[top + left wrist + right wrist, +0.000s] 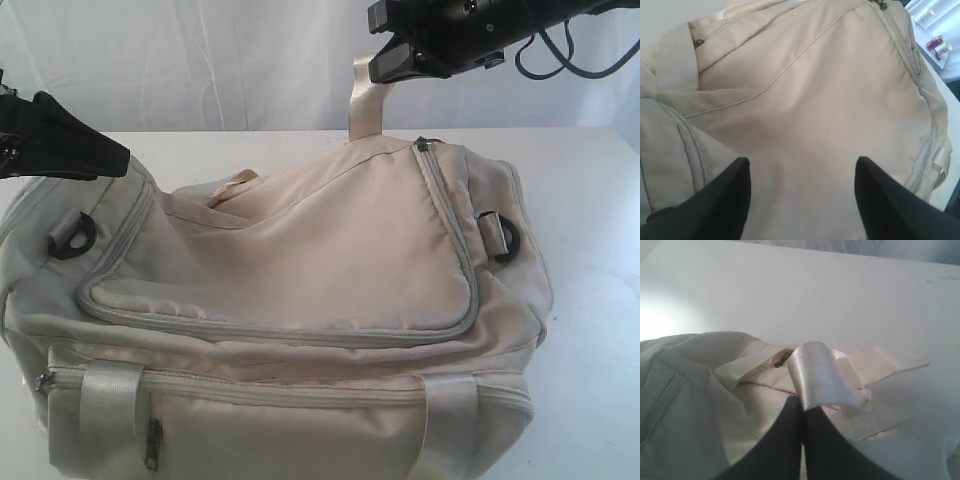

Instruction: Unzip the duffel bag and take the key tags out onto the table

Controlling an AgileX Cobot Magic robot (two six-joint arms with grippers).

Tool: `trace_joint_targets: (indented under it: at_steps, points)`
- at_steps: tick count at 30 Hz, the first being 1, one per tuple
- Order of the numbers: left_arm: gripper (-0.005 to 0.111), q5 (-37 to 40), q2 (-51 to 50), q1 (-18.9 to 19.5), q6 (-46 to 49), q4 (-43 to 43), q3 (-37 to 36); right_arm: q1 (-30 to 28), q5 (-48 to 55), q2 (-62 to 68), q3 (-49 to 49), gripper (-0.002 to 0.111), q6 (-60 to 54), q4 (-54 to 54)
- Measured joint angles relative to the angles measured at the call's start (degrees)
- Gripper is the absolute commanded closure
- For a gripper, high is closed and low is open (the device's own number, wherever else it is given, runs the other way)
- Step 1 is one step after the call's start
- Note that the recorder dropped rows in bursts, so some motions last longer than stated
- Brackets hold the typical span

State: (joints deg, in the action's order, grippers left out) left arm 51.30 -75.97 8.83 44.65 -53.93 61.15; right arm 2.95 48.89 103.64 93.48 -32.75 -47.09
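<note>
The cream duffel bag [300,250] [810,100] [695,390] lies zipped on the white table [600,250] [790,290]. Its top flap zipper is closed, with the pull [422,144] [781,360] at the far right corner. My right gripper [374,68] [802,405] is above the bag's far edge, shut on a shiny webbing strap [365,105] [815,370] that it holds up taut. My left gripper [118,158] [802,165] hovers open over the bag's left end, only fabric showing between its fingers. The key tags are hidden.
Black D-rings sit at the bag's left end [72,238] and right end [505,238]. A front pocket zipper pull [155,440] hangs near the bag's lower left. Small cups and a red item [936,45] stand beyond the table. Cables [560,55] hang from the right arm.
</note>
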Motion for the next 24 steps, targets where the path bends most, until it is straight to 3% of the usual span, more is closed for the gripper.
trace_joint_targets:
  at_steps: [7,10,14,16,20,24]
  points:
    - [0.043,0.0,0.0,0.0,0.0,0.0,0.0,0.0,1.3,0.0,0.0,0.105,-1.1,1.4]
    - [0.043,0.0,0.0,0.0,0.0,0.0,0.0,0.0,1.3,0.0,0.0,0.089,-1.1,2.3]
    - [0.043,0.0,0.0,0.0,0.0,0.0,0.0,0.0,1.2,0.3,0.2,0.056,-1.1,2.3]
    - [0.043,0.0,0.0,0.0,0.0,0.0,0.0,0.0,1.6,0.6,0.3,0.044,-1.1,2.4]
    - [0.043,0.0,0.0,0.0,0.0,0.0,0.0,0.0,2.1,0.4,0.5,0.043,-0.4,7.1]
    - [0.043,-0.1,0.0,0.0,0.0,0.0,0.0,-1.4,3.2,-0.3,0.5,0.043,7.5,17.7]
